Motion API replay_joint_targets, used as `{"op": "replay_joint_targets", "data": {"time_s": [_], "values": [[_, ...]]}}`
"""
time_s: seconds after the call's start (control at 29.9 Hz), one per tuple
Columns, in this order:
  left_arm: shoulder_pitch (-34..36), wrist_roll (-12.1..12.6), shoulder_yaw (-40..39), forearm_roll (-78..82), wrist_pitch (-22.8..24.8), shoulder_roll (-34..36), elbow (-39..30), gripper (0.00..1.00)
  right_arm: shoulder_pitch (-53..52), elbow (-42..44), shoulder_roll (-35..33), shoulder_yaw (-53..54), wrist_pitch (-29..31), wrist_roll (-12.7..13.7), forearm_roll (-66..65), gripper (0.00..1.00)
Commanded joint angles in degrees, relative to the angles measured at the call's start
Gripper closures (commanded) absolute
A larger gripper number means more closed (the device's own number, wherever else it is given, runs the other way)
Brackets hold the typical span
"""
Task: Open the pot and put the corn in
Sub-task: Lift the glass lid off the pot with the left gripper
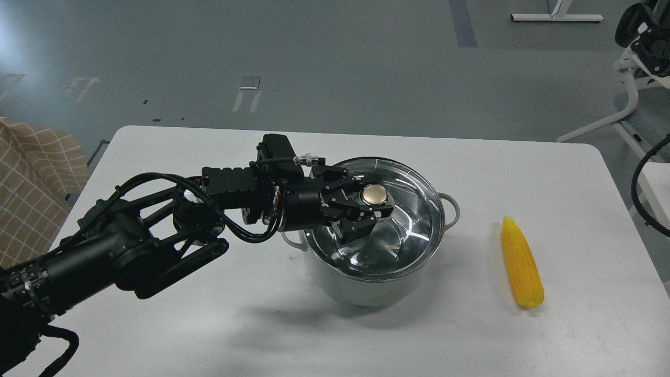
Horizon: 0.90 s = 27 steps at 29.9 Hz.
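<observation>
The pale grey pot (366, 288) stands mid-table with its glass lid (411, 220) on it. The brass-coloured knob (373, 195) shows at the lid's centre. My left gripper (370, 208) reaches in from the left, low over the lid. Its fingers (358, 228) sit on either side of the knob just below its top, with a gap still visible, so it looks open. The yellow corn (521, 269) lies on the white table (209, 324) to the right of the pot, apart from it. My right gripper is out of view.
A pot side handle (453, 207) sticks out towards the corn. A checked cloth (31, 178) is off the table's left edge. A white frame and black cable (641, 178) stand beyond the right edge.
</observation>
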<state>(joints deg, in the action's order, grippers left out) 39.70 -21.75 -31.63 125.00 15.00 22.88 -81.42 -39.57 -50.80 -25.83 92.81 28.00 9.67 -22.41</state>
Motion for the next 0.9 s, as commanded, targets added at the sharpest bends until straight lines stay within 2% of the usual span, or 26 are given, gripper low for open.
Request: {"op": "replay_joint_targets", "data": {"time_s": [0.0, 0.1, 0.27, 0.3, 0.5, 0.87], "values": [[0.03, 0.05, -0.01, 0.0, -0.15, -0.03, -0.06, 0.4, -0.06, 0.0, -0.01, 0.01, 0.0, 0.0, 0.0, 0.0], [-0.06, 0.05, 0.08, 0.0, -1.28, -0.03, 0.29, 0.4, 0.02, -0.08, -0.01, 0.01, 0.0, 0.0, 0.0, 0.0], [-0.06, 0.05, 0.16, 0.0, -1.82, -0.12, 0.38, 0.47, -0.06, -0.09, -0.01, 0.01, 0.0, 0.0, 0.0, 0.0], [-0.06, -0.04, 0.16, 0.0, -1.82, -0.03, 0.38, 0.52, -0.06, 0.0, -0.1, 0.01, 0.0, 0.0, 0.0, 0.0], [-0.06, -0.13, 0.08, 0.0, -1.82, -0.12, 0.38, 0.62, 0.02, -0.09, -0.01, 0.01, 0.0, 0.0, 0.0, 0.0], [0.72, -0.13, -0.36, 0.0, -1.64, -0.03, 0.12, 0.63, -0.06, -0.09, -0.1, 0.01, 0.0, 0.0, 0.0, 0.0]]}}
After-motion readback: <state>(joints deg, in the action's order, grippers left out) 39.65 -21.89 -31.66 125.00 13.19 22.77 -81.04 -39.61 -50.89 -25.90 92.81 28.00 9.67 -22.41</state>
